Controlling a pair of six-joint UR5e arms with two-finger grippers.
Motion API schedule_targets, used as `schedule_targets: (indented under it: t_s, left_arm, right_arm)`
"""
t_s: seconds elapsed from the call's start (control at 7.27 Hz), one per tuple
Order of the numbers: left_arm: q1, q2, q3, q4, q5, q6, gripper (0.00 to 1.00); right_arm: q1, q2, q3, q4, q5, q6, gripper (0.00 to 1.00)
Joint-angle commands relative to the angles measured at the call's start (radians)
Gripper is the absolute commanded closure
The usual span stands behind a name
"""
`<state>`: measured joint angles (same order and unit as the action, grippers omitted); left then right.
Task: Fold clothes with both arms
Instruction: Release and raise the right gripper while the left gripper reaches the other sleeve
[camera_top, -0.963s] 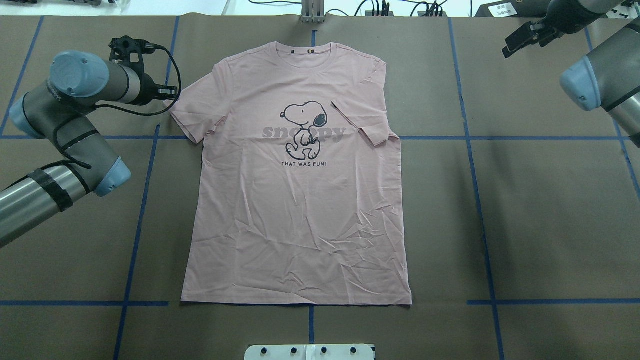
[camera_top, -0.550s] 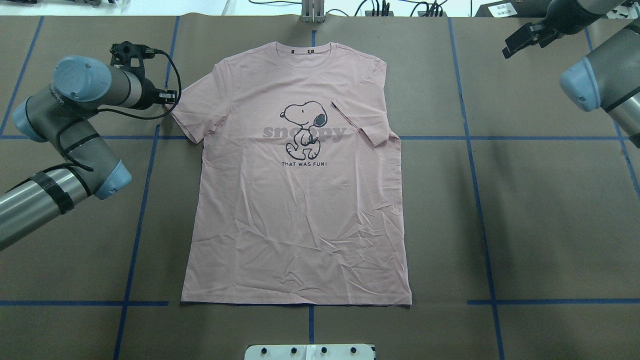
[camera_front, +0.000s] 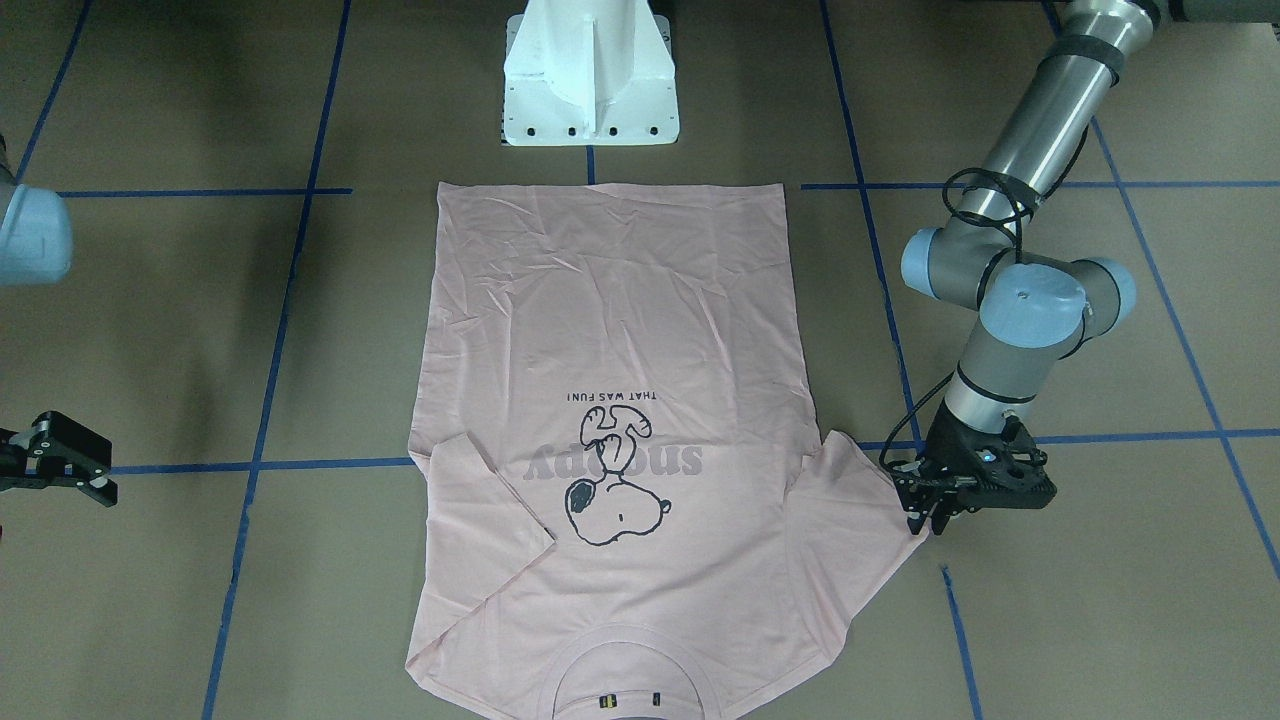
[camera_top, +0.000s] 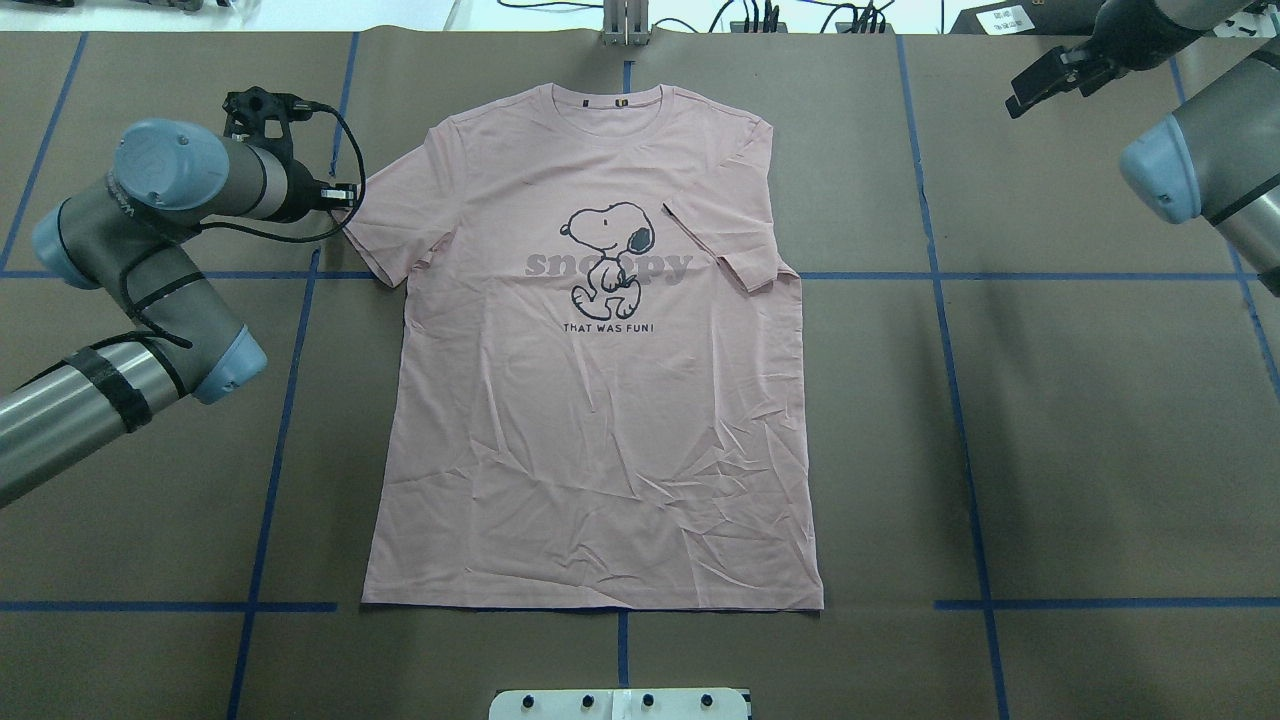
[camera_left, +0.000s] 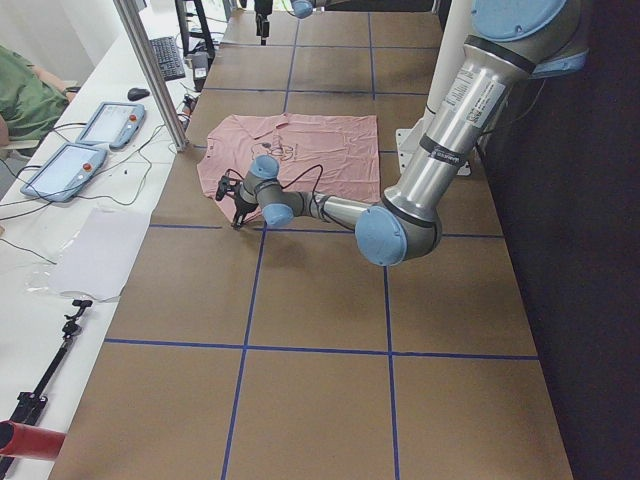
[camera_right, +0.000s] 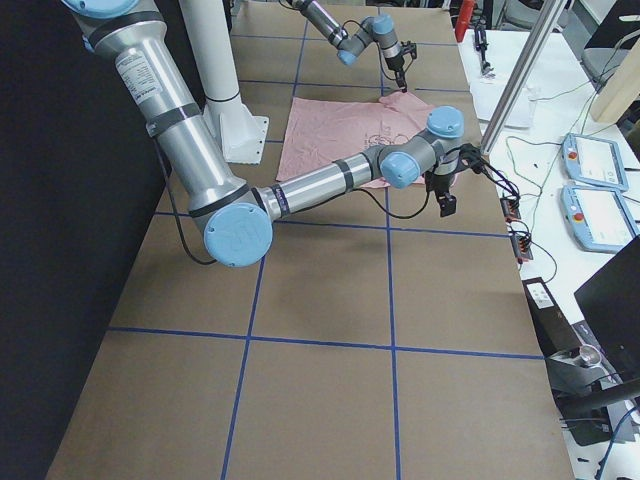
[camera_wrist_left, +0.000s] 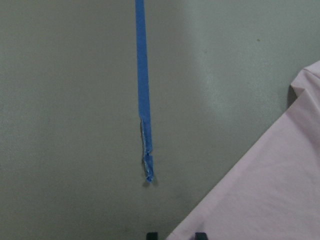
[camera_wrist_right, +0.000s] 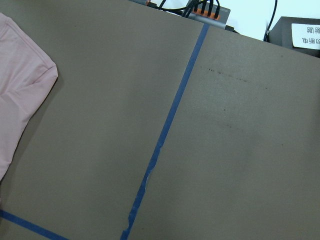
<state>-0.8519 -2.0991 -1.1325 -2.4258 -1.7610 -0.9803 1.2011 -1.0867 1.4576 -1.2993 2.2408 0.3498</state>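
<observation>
The pale pink Snoopy T-shirt (camera_top: 600, 420) lies flat on the brown table, print up, collar toward the far edge. One sleeve is folded in over the chest (camera_top: 735, 250); the other sleeve (camera_top: 385, 225) is spread out. My left gripper (camera_top: 347, 192) stands low at that spread sleeve's outer hem (camera_front: 880, 500). In the left wrist view its two fingertips (camera_wrist_left: 151, 235) are apart, with the hem edge of the T-shirt (camera_wrist_left: 270, 195) between them. My right gripper (camera_top: 1035, 85) hovers open over bare table at the far right, well away from the T-shirt (camera_wrist_right: 15, 90).
Blue tape lines (camera_top: 940, 300) grid the brown table cover. The white pedestal block (camera_front: 590, 75) stands just in front of the shirt's hem. A side bench holds two teach pendants (camera_left: 75, 150), cables and a metal post (camera_left: 150, 70); a person's green sleeve (camera_left: 20, 100) shows there.
My left arm has shifted slightly, bringing its gripper closer against the spread sleeve's edge. The right arm and the shirt have not moved.
</observation>
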Motion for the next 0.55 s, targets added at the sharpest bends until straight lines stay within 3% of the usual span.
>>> schedule_targets:
  t_s: [0.0,0.28,0.41]
  left_arm:
    - [0.010,0.001,-0.001,-0.012,0.001,-0.024,1.00]
    - [0.010,-0.005,-0.073,0.017,-0.008,-0.017,1.00]
    - [0.008,-0.043,-0.123,0.121,-0.008,-0.024,1.00]
  right_arm:
    - [0.000,0.001,0.000,0.000,-0.001,0.000,0.00]
    - [0.000,0.001,0.000,0.000,-0.001,0.000,0.00]
    - [0.000,0.001,-0.002,0.000,-0.001,0.000,0.00]
